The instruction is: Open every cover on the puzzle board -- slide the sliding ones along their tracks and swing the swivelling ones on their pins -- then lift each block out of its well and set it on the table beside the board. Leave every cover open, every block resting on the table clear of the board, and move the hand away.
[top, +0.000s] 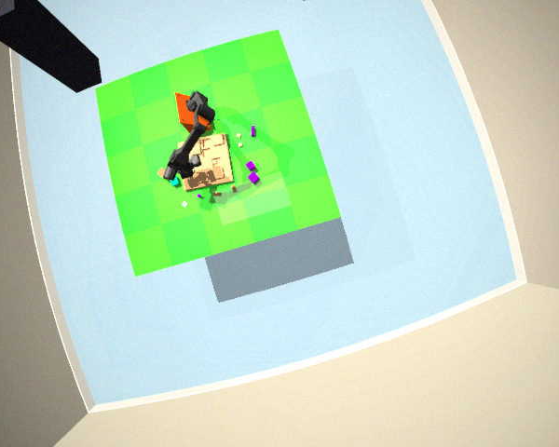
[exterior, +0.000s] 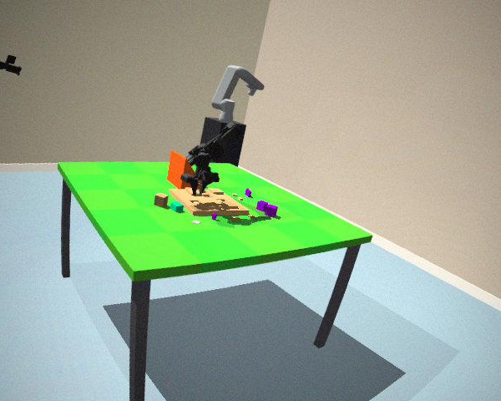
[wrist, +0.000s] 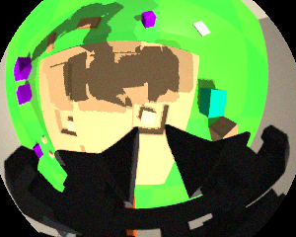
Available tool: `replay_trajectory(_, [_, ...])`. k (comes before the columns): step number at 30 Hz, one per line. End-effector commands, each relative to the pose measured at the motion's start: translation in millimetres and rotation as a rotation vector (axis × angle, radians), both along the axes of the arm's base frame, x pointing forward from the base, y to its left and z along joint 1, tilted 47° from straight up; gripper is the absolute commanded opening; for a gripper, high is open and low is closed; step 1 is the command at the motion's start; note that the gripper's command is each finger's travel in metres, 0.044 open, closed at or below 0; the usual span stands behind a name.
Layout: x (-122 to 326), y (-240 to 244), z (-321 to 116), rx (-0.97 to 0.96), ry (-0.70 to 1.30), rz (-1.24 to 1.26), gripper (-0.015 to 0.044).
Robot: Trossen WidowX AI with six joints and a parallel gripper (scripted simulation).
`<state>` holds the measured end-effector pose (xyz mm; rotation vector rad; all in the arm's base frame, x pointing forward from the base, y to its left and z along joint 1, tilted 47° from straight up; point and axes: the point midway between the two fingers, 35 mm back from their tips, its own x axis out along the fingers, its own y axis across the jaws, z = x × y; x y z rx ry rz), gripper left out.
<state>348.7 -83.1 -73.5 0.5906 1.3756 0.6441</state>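
The tan puzzle board (top: 226,168) (exterior: 242,211) (wrist: 101,129) lies on the green table. My gripper (exterior: 197,193) (wrist: 152,129) is partly open and empty, low over the board. Just beyond its fingertips in the wrist view, a pale square block (wrist: 148,117) sits in a well with dark gaps around it. Another small pale block (wrist: 69,124) shows in a recess to the left. Arm shadow darkens the board's far part, and its covers are too unclear to tell open from closed. The arm hides part of the board in the top view.
A teal block (top: 174,182) (exterior: 176,207) (wrist: 217,103) and a brown block (exterior: 160,200) (wrist: 223,127) lie beside the board. Purple blocks (top: 253,178) (exterior: 270,210) (wrist: 24,94) lie opposite. A small purple block (exterior: 214,215) (wrist: 148,19) and white piece (wrist: 201,28) lie beyond. An orange panel (top: 184,110) (exterior: 178,170) stands behind.
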Motion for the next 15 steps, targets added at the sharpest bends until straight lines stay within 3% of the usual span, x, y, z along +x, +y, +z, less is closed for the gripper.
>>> replay_trajectory(1, [-0.7,1.8,-2.8,0.009,0.037,-0.033,0.0144])
replay_trajectory(15, [-0.7,5.4,-5.4,0.024,0.175,-0.164,0.0144])
